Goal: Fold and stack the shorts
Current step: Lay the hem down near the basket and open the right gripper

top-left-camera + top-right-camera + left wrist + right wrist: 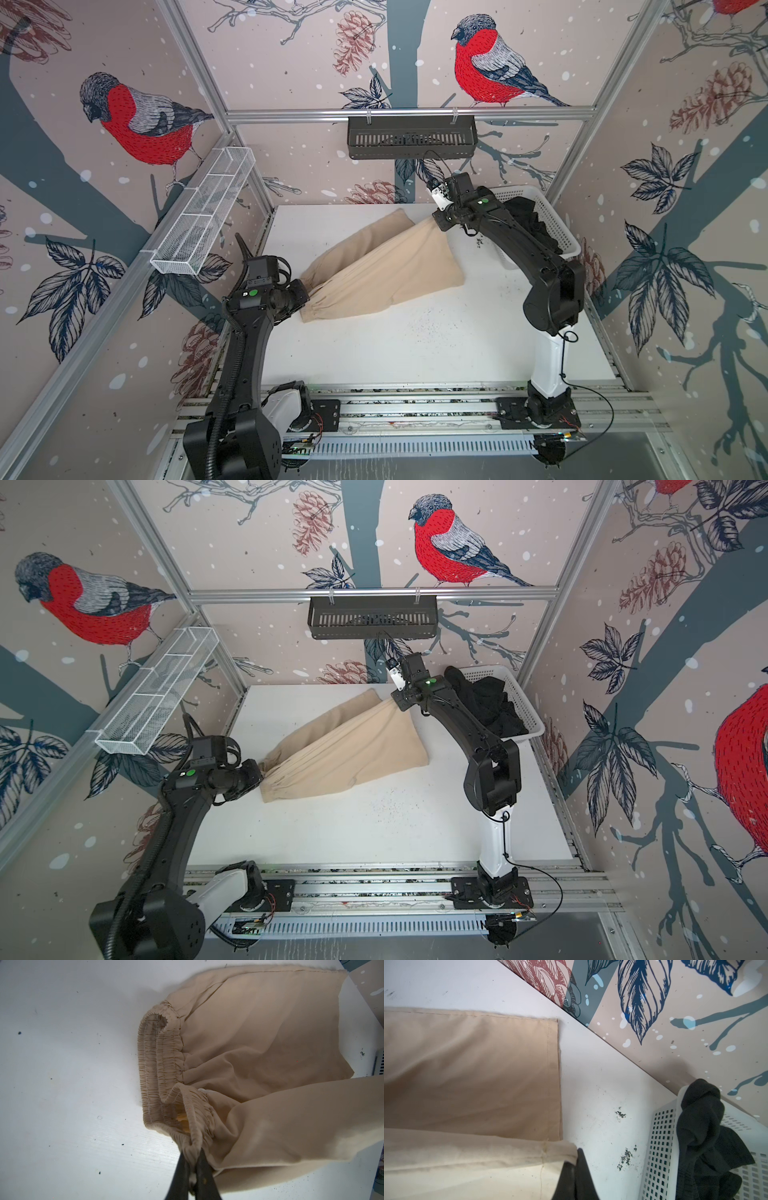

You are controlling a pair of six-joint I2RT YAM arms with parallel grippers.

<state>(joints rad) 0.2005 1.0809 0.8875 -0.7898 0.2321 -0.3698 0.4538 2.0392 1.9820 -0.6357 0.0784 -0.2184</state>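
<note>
The beige shorts point(374, 266) point(345, 750) lie spread across the back middle of the white table in both top views. My left gripper point(305, 297) point(192, 1148) is shut on the gathered waistband point(166, 1059) at its near left end. My right gripper point(434, 220) point(576, 1152) is shut on a hem corner of one leg, which stretches raised between the two grippers. The other leg point(477, 1076) rests flat on the table behind it. The black shorts point(536, 226) point(704, 1126) sit crumpled in the white basket point(569, 245) point(660, 1147) at the back right.
A black slotted tray point(411, 137) hangs on the back rail. A white wire shelf point(203, 216) is fixed along the left wall. The bare table point(415, 340) runs from the shorts to the front rail. Patterned walls close in on three sides.
</note>
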